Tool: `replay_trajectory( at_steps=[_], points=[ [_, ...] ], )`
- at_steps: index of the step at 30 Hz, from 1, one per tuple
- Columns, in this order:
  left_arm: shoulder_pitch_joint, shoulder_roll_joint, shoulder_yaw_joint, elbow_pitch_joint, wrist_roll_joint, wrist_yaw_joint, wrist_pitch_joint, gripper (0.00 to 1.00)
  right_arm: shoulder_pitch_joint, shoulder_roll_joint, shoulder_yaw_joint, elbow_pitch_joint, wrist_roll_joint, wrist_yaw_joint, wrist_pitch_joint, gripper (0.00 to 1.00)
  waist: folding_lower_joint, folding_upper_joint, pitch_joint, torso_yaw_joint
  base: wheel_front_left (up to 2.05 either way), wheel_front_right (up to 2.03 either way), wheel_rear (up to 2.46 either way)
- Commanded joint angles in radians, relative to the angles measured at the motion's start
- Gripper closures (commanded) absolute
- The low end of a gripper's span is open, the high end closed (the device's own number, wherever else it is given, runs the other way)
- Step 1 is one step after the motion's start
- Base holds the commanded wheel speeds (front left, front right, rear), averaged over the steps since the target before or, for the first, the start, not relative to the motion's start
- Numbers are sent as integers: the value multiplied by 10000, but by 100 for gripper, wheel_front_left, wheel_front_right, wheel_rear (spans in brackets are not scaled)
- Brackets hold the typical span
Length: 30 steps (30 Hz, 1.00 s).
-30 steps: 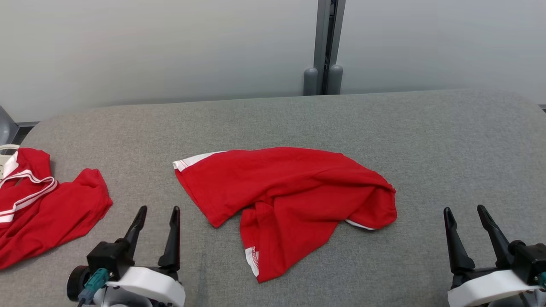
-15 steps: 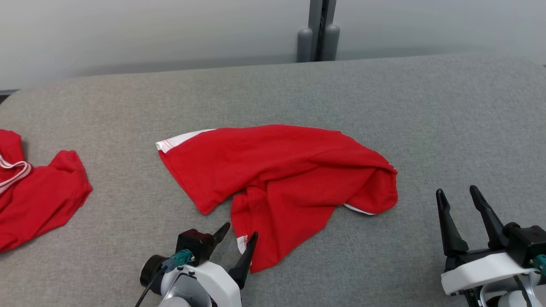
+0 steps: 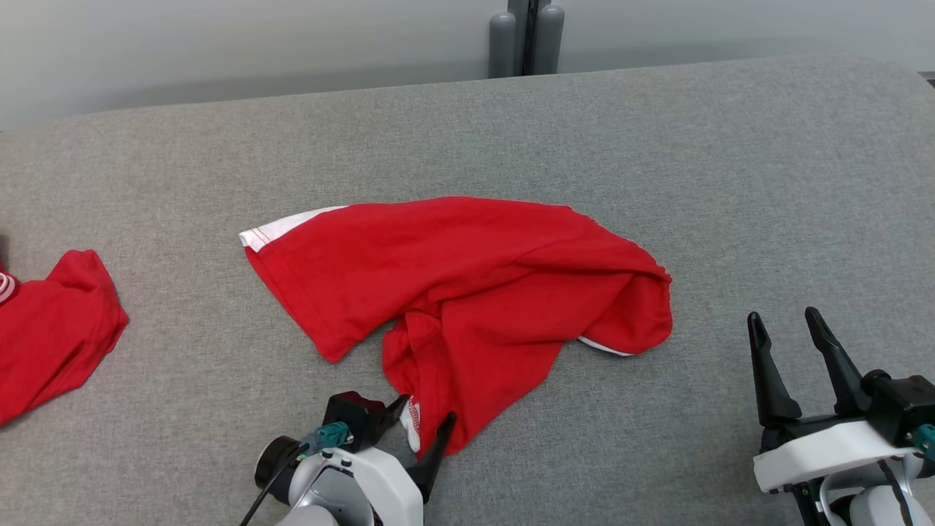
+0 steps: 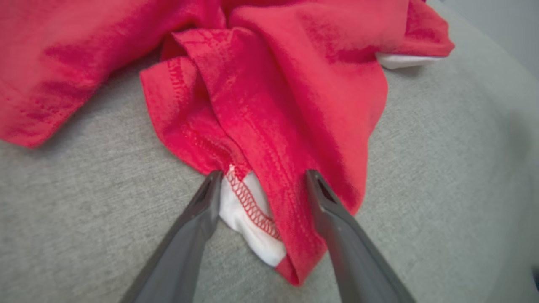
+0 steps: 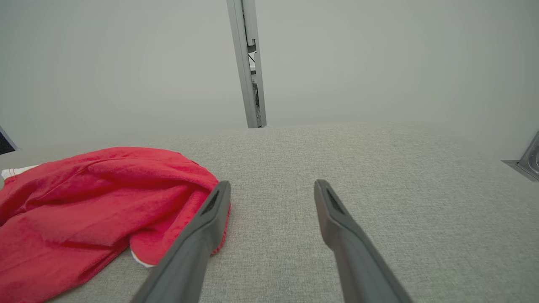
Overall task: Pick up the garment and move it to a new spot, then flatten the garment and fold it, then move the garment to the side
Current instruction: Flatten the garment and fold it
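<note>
Left gripper (image 3: 426, 408) has swung in from the near left part of the surface to the garment's nearest tip. The head camera has dipped too, so the whole picture sits differently. Right gripper (image 3: 782, 315) is about where it was.

Red garment (image 3: 467, 292): crumpled, unfolded, lying mid-surface and somewhat toward the near edge. A narrow tail of it points at the near edge. A white band (image 3: 281, 226) shows at its far left corner.

Left wrist view: the red garment (image 4: 269, 84) ends in a turned-up hem with a white hem lining (image 4: 248, 219) and red stitching. The left gripper (image 4: 264, 173) has its fingers spread wide, one on each side of that tail, the cloth lying between them and not pinched.

Right gripper: fingers spread, holding nothing, over bare cloth by the near right corner, apart from the garment. In the right wrist view its tips (image 5: 273, 184) point at the far edge, with the red garment (image 5: 84, 202) off to one side.

Second red garment (image 3: 51, 329): bunched at the left edge, cut off by the picture.

Carrier: grey fabric surface (image 3: 657, 146). Beyond its far edge, a grey post (image 3: 526, 36) against a pale wall (image 3: 219, 36).
</note>
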Motion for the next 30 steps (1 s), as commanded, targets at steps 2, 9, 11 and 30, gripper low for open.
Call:
replay_trajectory(
  at_steps=[2,9,11,30],
  points=[
    [-26,12,-224,12,-84,-118,54,100,-153,-44,-8,67,47,20,-101,0,0,0,0,22,0,0,0],
    [-290,191,-615,-926,-121,-193,-113,100,-157,-50,-66,175,106,20,-99,0,0,0,-108,115,0,0,0],
    [-264,214,-758,-1427,-226,-218,-52,100,-142,-40,-94,193,110,20,-100,0,0,0,-152,144,0,0,0],
    [-291,725,-1355,-6134,-2078,-66,692,100,-193,199,-296,4,182,20,-94,0,0,0,-76,160,0,0,0]
  ],
)
